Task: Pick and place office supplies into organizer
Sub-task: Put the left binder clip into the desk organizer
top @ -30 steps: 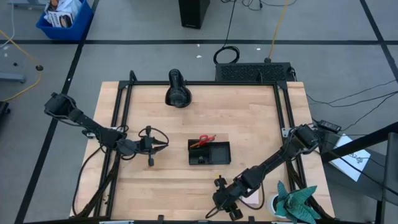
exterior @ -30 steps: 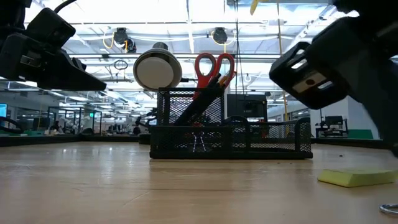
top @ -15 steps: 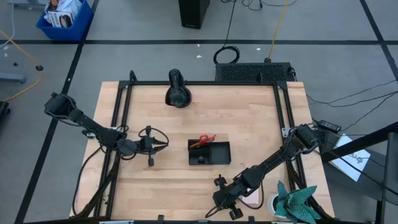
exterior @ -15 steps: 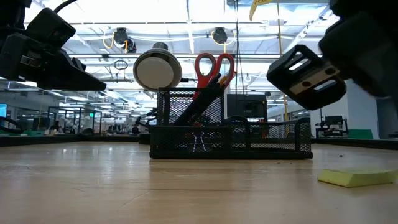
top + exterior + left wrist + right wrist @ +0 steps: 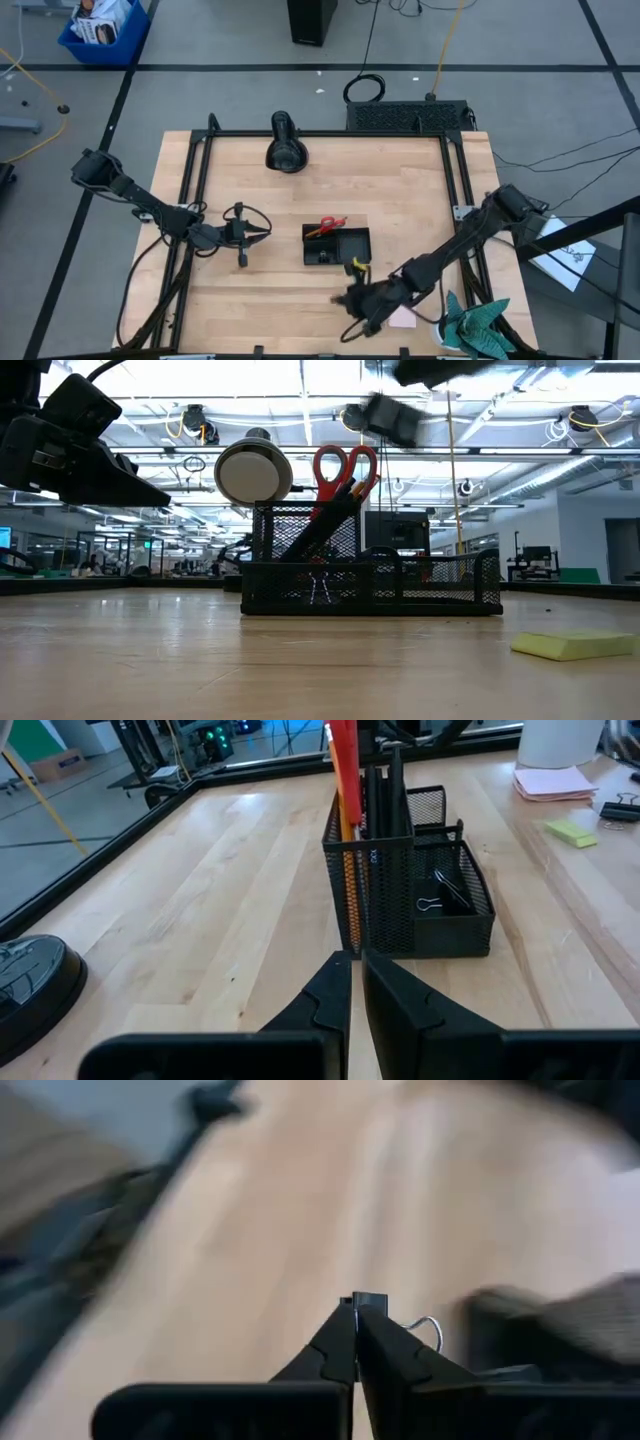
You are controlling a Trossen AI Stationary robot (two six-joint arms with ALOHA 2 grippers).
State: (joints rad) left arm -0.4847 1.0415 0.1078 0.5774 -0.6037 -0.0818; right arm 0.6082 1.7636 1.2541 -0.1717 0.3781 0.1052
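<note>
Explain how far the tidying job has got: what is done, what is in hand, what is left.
Done: the red-handled scissors and pens stand in the organizer, and a binder clip lies in its low compartment. In hand: the right tool is shut on a small binder clip, raised above the table near the organizer. Left: the yellow-green piece and the pink sticky-note pad lie on the table. The left tool waits shut.

No text, label, brand, number or sign can be read in any of the views. The blue bin [image 5: 103, 30] on the floor beyond the bench holds printed packaging, but its lettering is too small to make out. The white sheet [image 5: 556, 250] on the floor beside the bench carries dark marks that cannot be read as words either.
</note>
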